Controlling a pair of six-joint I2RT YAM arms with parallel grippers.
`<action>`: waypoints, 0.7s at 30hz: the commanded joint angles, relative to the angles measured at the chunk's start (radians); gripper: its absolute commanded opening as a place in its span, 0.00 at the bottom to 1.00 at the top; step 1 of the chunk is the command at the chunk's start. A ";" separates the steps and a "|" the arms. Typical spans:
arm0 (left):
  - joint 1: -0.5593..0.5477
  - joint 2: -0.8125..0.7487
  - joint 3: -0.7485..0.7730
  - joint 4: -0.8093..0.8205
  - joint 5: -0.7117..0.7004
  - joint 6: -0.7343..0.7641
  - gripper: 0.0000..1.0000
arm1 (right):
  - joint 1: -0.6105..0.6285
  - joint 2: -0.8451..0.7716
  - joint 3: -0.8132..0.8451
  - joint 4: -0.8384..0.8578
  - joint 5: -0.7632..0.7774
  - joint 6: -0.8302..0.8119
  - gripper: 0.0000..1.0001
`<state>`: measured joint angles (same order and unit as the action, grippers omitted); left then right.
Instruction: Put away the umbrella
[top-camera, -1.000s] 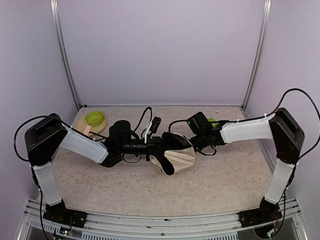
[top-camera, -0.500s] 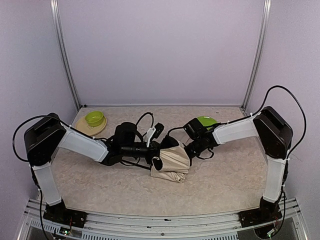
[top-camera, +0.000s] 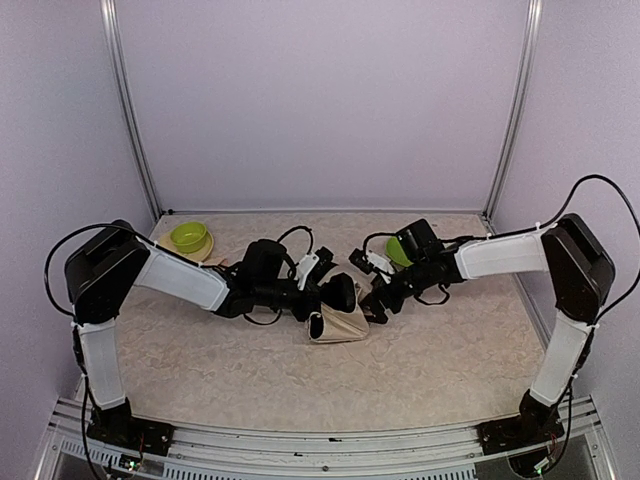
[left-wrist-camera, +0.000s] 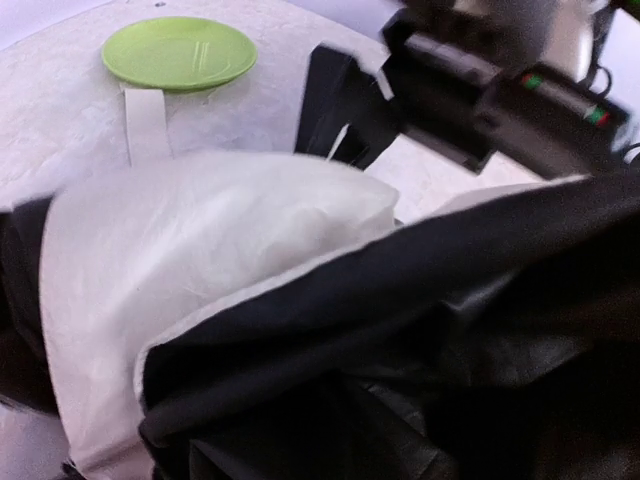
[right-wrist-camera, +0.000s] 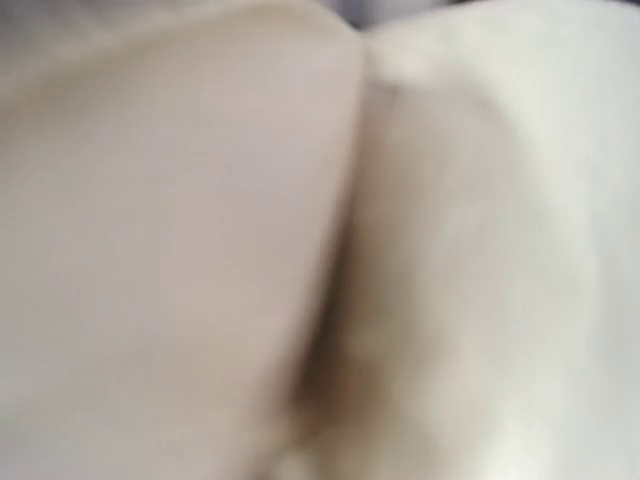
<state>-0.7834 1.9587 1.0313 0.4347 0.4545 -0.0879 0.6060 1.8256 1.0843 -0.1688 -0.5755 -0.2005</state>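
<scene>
Lying crumpled mid-table, umbrella sits between both arms. Left gripper clenched, buried in black underside. Right gripper just beside cream fabric, spread wide open.

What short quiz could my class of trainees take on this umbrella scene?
1. True or false: the cream-beige fabric folding umbrella is spread fully open.
2. In the left wrist view, what lies on the pale speckled table beyond the umbrella? A) flat round green plate B) red mug C) blue box
3. Top view: in which corner of the table does the small round green bowl sit?
Key: 1 false, it is bunched up; 2 A; 3 far left.
</scene>
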 joint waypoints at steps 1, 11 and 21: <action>0.023 -0.004 -0.007 -0.002 -0.002 0.034 0.00 | 0.005 -0.107 -0.023 0.010 -0.074 0.002 1.00; 0.016 -0.048 -0.054 0.105 0.071 0.019 0.00 | 0.015 -0.314 -0.124 -0.040 0.074 -0.107 0.99; 0.018 -0.060 -0.063 0.129 0.117 0.021 0.00 | 0.124 -0.289 -0.238 0.330 0.131 -0.216 1.00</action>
<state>-0.7662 1.9369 0.9810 0.5156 0.5331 -0.0696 0.7151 1.4567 0.8074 0.0120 -0.4828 -0.3744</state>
